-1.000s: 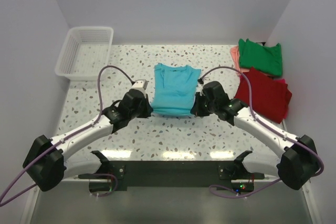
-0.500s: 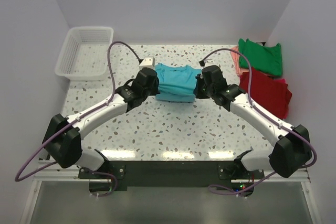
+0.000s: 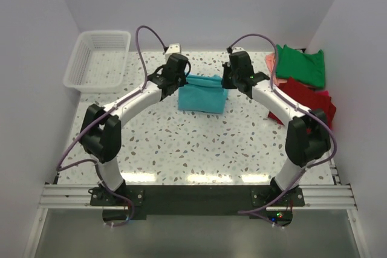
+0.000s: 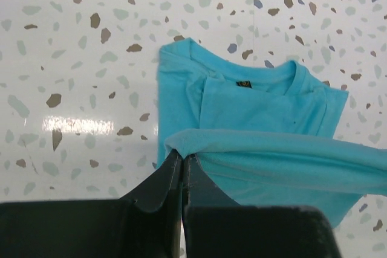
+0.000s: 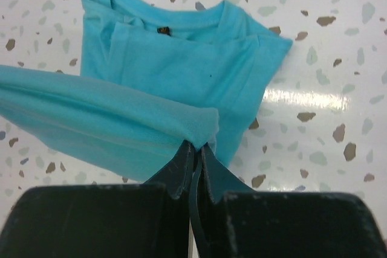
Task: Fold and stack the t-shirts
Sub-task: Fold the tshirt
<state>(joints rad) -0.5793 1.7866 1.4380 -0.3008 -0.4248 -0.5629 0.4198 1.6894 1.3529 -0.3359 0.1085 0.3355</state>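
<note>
From above: I have swept the turquoise shirt's (image 3: 202, 96) near hem toward the far edge, halving it mid-worktop (image 3: 181, 143). My left gripper (image 3: 182, 84) and right gripper (image 3: 226, 83) flank it. The basket (image 3: 97, 58) in the far-left corner and the red shirt (image 3: 305, 106) and green shirt (image 3: 300, 64) at the right edge are no obstacle.

Left wrist: jaws clamped on the hem, collar beyond.

Right wrist: likewise.

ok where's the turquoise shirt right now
In the top view the turquoise shirt lies centred on the table toward its far edge, between the left end effector and the right end effector, each pinching its lifted hem.
</note>
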